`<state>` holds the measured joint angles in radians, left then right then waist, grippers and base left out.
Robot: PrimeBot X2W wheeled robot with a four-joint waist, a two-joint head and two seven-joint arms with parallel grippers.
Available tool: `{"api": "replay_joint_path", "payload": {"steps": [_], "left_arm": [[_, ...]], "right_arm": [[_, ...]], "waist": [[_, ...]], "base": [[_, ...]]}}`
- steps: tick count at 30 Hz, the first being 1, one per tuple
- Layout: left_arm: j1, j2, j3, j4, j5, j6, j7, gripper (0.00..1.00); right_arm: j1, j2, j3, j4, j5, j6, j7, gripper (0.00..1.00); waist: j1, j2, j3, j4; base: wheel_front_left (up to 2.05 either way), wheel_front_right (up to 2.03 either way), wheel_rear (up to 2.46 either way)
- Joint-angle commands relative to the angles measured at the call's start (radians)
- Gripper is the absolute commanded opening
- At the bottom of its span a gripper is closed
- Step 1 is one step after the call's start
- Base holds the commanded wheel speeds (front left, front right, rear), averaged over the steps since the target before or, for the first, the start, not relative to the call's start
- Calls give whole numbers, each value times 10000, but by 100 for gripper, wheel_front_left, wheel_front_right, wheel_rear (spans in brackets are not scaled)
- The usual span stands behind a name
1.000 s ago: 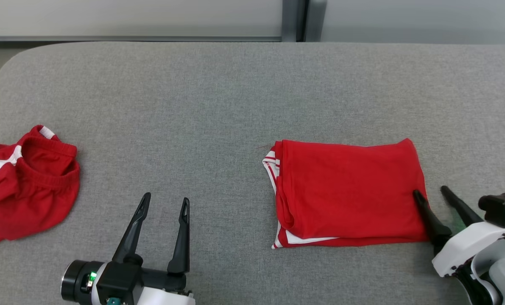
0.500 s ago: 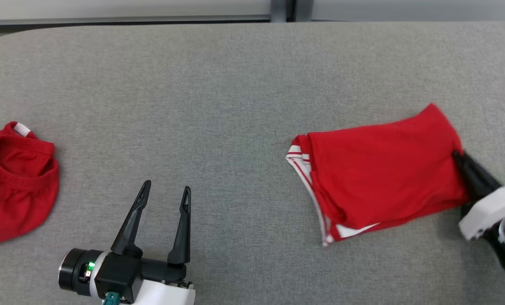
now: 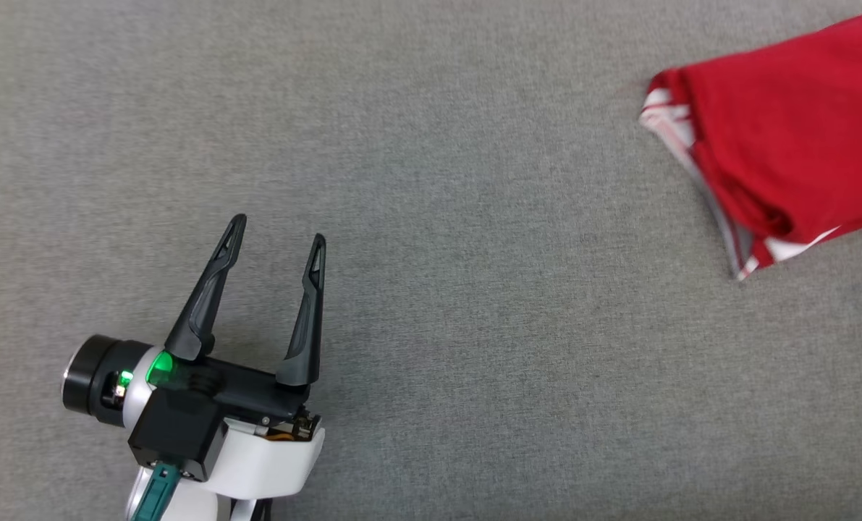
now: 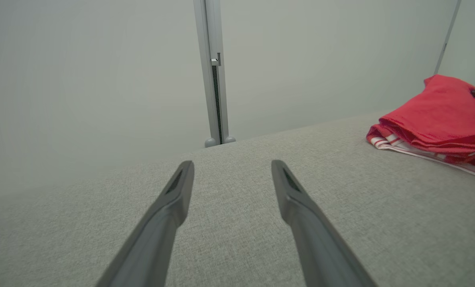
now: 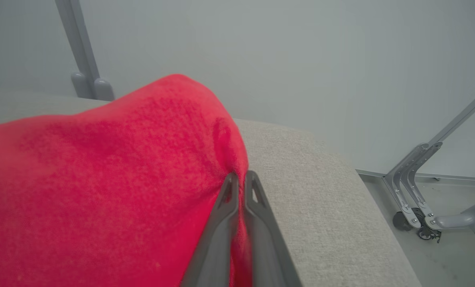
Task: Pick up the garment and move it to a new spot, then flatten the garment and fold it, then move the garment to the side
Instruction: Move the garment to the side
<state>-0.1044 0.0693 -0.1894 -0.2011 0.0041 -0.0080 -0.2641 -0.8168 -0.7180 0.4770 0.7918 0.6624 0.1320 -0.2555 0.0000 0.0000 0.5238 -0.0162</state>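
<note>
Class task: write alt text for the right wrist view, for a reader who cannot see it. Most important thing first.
The right claw is shut on the edge of a red garment, which humps up across the left of the view. Beneath is a grey fabric table; beyond, a pale wall and, at right, a metal frame leg.

No legible text, labels or nos. — garment [image 3: 785,145] seems plain (view's partial).

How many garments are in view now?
1: the folded red garment at the head view's upper right, its edge pinched by the right gripper. Others may lie off-frame.
</note>
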Motion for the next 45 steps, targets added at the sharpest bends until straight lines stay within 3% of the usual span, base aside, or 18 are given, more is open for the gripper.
{"api": "replay_joint_path", "payload": {"steps": [1,14,21,23,24,25,26,27,30,34,38,45], "left_arm": [[-238,135,-23,-123,168,46,0,100],[-810,759,-533,-700,395,485,2,100],[-1051,961,-827,-699,236,665,2,100],[-1136,983,-885,-659,196,735,2,100],[-1147,988,-922,-640,179,747,2,100],[-1142,986,-953,-622,186,789,2,100],[-1140,978,-991,-595,160,816,0,100],[-1153,968,-1034,-569,138,829,0,100],[-1145,930,-1065,-497,80,976,0,100],[-870,833,-1073,-298,-79,1092,0,100],[-587,646,-993,6,-260,1189,0,100],[271,328,-622,818,-663,1192,2,100]], "right_arm": [[-210,-180,-200,86,-60,-25,-65,0],[-783,-1549,-1495,487,-691,-25,-100,0],[-1110,-1860,-2134,829,-1409,-25,204,0],[-1197,-1839,-2410,1003,-1606,-25,280,33],[-1252,-1788,-2590,1178,-1713,-25,328,29],[-1311,-1731,-2754,1322,-1877,-25,349,40],[-1370,-1719,-2928,1512,-2139,-25,319,93],[-1448,-1692,-3065,1666,-2434,-25,266,100],[-1668,-1404,-3496,1970,-3556,-25,68,100],[-1332,-179,-3869,1723,-4620,-24,-57,100],[-432,1332,-3687,778,-4359,-25,-113,100],[2084,3079,-2877,-1852,-3529,-25,-105,100]], "waist": [[0,0,516,-315],[0,0,1503,-484],[0,0,1743,-371],[0,0,1754,-311],[0,0,1726,-273],[0,0,1686,-241],[0,0,1626,-201],[0,0,1542,-151],[0,0,1156,-48],[0,0,402,26],[0,0,-464,67],[0,0,-2039,202]], "base": [[0,0,0],[0,0,0],[0,0,0],[0,0,0],[0,0,0],[0,0,0],[0,0,0],[0,0,0],[0,0,0],[0,0,0],[0,0,0],[0,0,0]]}}
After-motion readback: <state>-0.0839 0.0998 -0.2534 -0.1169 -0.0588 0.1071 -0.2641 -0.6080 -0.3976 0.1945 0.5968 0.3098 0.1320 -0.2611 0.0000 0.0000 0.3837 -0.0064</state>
